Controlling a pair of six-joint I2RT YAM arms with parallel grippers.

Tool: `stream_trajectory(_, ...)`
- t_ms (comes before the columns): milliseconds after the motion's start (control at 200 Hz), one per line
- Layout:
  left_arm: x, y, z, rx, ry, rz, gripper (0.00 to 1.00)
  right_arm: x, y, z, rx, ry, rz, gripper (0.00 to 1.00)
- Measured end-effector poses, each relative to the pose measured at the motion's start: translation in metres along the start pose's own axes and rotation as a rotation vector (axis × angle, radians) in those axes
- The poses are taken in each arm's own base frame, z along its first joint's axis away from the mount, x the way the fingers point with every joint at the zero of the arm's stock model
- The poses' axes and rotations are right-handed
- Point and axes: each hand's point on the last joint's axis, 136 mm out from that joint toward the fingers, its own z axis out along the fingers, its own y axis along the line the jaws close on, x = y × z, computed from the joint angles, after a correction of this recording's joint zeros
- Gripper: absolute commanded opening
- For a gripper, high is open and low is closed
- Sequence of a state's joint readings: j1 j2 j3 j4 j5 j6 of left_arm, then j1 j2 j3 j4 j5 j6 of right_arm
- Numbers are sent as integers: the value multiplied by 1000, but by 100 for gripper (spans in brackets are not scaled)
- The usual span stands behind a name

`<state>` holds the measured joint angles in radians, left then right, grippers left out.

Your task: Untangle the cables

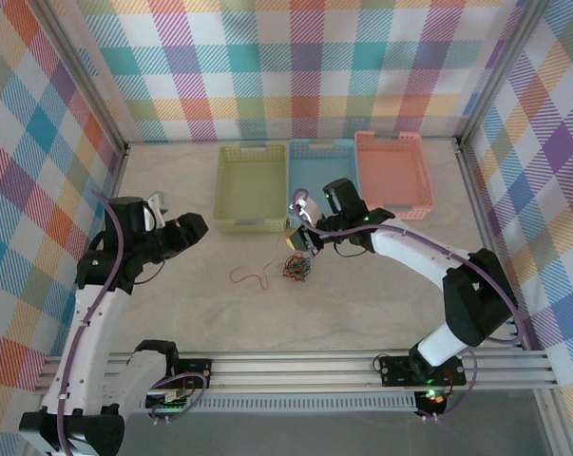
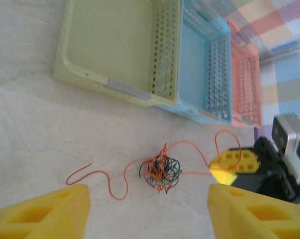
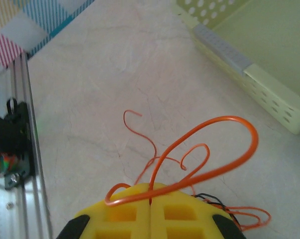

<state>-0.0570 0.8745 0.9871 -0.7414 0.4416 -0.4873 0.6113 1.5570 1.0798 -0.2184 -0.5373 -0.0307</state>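
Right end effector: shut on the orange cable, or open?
Shut on it. The right end effector has its yellow fingers together, pinching the orange cable between them.

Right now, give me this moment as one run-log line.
left pincer: open, empty | right pincer: shut on orange cable | cable tangle: on table

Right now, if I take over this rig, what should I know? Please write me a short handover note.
Left gripper: open, holding nothing.
Right gripper: shut on a thin orange wire loop.
The small tangle of orange, green and dark wires lies on the table before the yellow-green plastic basket; one orange strand trails out of it.
Done: nothing separated yet.
To do: pull all strands apart.
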Motion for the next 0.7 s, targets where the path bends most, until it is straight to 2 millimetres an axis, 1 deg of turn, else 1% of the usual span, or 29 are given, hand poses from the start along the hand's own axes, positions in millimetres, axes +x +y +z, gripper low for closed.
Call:
stream_trajectory(90, 13, 1, 11, 32, 46, -16, 52, -3, -5, -2, 7, -12, 74, 0)
stream_trajectory(180, 31, 0, 25, 54, 102, -16, 51, -6, -8, -4, 9, -27, 140, 0)
stream_trajectory(275, 59, -9, 41, 67, 193, 18, 50, -12, -8, -3, 0, -50, 193, 0)
stream_trajectory(360, 79, -19, 56, 68, 258, 63, 49, -16, -7, -3, -9, -66, 232, 0)
stream_trajectory(410, 91, -24, 68, 63, 300, 86, 49, -17, -8, -1, -12, -71, 251, 0)
stream_trajectory(495, 109, -25, 90, 31, 363, 107, 49, -14, -12, 3, -9, -68, 286, 0)
stream_trajectory(575, 123, -20, 107, -13, 413, 120, 49, -9, -16, 8, -5, -54, 322, 0)
stream_trajectory(705, 136, -18, 127, -56, 450, 137, 48, -4, -20, 11, 4, -46, 362, 0)
